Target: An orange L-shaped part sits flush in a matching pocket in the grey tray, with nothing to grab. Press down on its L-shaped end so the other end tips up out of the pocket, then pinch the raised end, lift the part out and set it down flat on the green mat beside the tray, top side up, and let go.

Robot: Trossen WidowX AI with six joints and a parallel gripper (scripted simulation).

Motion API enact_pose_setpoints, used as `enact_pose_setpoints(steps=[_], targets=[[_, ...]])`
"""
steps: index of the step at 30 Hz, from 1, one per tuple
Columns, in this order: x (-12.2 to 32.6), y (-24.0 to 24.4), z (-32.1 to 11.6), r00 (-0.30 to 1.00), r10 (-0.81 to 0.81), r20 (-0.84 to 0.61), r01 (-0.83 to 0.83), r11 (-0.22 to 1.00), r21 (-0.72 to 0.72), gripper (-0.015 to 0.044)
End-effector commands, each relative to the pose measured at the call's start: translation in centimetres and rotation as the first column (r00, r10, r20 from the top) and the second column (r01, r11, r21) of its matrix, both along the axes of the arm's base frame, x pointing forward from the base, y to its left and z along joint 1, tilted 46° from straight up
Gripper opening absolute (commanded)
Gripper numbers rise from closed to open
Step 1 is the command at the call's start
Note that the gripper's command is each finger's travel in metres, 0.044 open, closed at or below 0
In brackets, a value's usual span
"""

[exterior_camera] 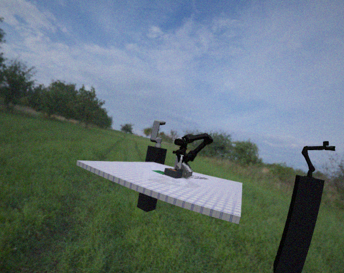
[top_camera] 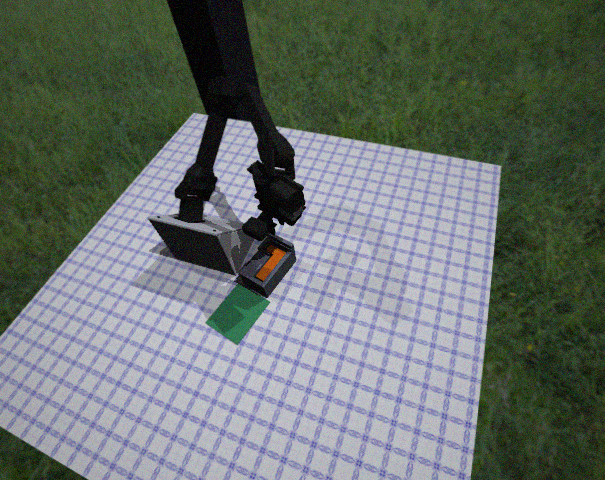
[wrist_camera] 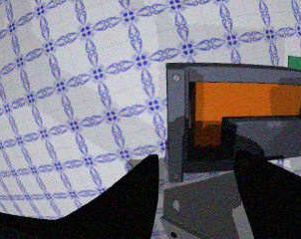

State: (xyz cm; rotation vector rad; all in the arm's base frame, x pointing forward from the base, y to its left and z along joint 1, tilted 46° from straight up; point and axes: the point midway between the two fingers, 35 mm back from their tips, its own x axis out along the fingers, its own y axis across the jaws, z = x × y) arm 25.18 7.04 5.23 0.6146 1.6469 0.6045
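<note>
Wrist view: flat orange L-shaped part (wrist_camera: 240, 103) flush in grey tray (wrist_camera: 178, 126).

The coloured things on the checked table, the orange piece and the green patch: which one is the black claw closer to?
The orange L-shaped part, sunk in the grey tray. The gripper hovers open at that tray's far end; the green mat lies beyond its other end.

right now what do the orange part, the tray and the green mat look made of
Orange part: looks like hard matte plastic, flat even colour, crisp edges.
Grey tray: rigid, dull plastic or metal, with a screw-like dot at its corner.
Green mat: thin flat matte sheet, material unclear.
</note>
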Motion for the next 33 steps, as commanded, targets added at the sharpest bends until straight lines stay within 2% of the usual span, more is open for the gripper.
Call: enact_pose_setpoints(steps=[1,7,33], targets=[[-0.4,1.2,-0.9,1.0,0.001,-0.015,-0.001,1.0,0.006,0.018],[-1.5,5.3,-4.9,1.0,0.001,-0.016,-0.001,1.0,0.012,0.018],[-2.0,7.5,-7.0,1.0,0.002,-0.016,-0.001,1.0,0.013,0.018]])
